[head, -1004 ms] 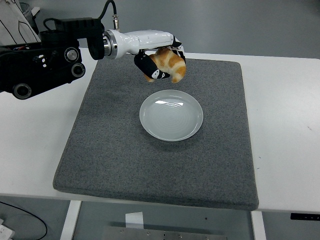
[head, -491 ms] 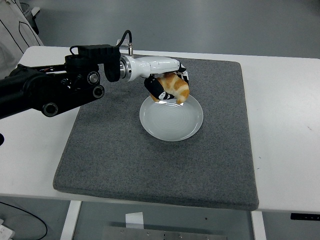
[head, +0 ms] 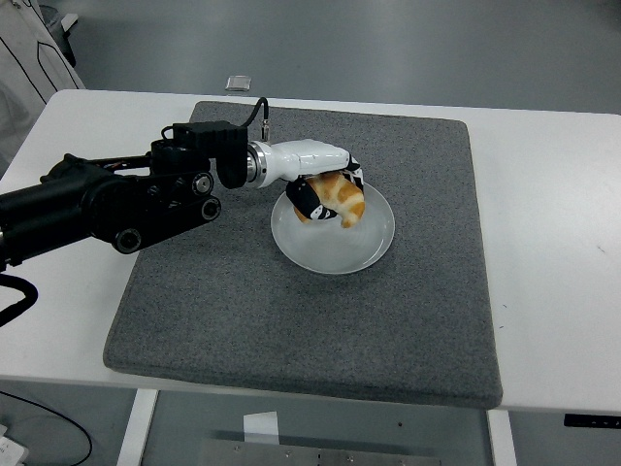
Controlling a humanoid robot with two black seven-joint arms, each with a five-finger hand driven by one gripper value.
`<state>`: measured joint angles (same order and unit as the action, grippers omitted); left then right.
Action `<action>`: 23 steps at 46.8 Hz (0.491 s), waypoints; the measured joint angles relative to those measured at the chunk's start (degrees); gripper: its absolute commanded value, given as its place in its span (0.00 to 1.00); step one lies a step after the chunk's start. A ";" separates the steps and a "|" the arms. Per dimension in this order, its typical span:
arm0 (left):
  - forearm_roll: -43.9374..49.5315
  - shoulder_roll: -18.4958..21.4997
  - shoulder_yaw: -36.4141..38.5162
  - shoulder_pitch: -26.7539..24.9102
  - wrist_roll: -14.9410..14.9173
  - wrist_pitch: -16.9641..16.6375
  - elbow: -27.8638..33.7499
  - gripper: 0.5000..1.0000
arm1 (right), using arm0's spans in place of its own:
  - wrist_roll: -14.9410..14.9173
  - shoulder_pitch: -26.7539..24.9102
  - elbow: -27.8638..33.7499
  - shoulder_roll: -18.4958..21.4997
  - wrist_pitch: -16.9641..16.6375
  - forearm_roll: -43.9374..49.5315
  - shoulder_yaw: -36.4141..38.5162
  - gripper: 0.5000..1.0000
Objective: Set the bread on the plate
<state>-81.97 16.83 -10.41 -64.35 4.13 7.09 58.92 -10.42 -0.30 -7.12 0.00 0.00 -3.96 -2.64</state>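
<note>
We observe the left robot hand (head: 325, 194) extended from the picture's left over a grey mat (head: 291, 320) that covers the middle of the white counter (head: 553, 243). Its black arm crosses the mat's left portion, and a white wrist section leads into the hand. The fingers (head: 307, 202) are curled around the bread (head: 340, 199), a golden-brown piece with lighter patches, and grip it from above and from the near side. We note that the bread sits over the far part of the plate (head: 344, 248), a round pale plate lying flat near the middle of the mat. The bread is low over the plate's surface; whether it touches the plate we cannot tell, since the hand covers its underside. The near and right parts of the plate are bare. We record a small light-coloured object (head: 238, 83) on the floor just beyond the counter's far edge, too small to identify. Part of a white item (head: 29, 44) shows at the upper left corner.
</note>
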 measured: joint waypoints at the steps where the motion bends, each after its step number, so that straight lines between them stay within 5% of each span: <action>1: -0.12 -0.06 0.39 0.04 -0.01 -0.13 -0.22 0.00 | 0.00 -0.01 0.00 0.00 0.00 0.00 0.00 0.86; 13: -0.39 -0.57 1.97 0.35 0.00 -1.63 -0.68 0.02 | 0.01 0.00 0.00 0.00 0.00 0.00 0.00 0.86; 17: -0.39 -0.53 1.97 0.42 0.00 -1.73 -0.72 0.31 | 0.01 0.01 0.00 0.00 0.00 0.00 0.00 0.86; 23: -0.39 -0.49 2.06 0.46 0.00 -1.73 -0.81 0.56 | -0.02 0.02 0.00 0.00 0.00 0.00 0.00 0.86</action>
<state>-82.35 16.34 -8.35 -63.89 4.13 5.36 58.11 -10.44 -0.28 -7.12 0.00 0.00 -3.95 -2.64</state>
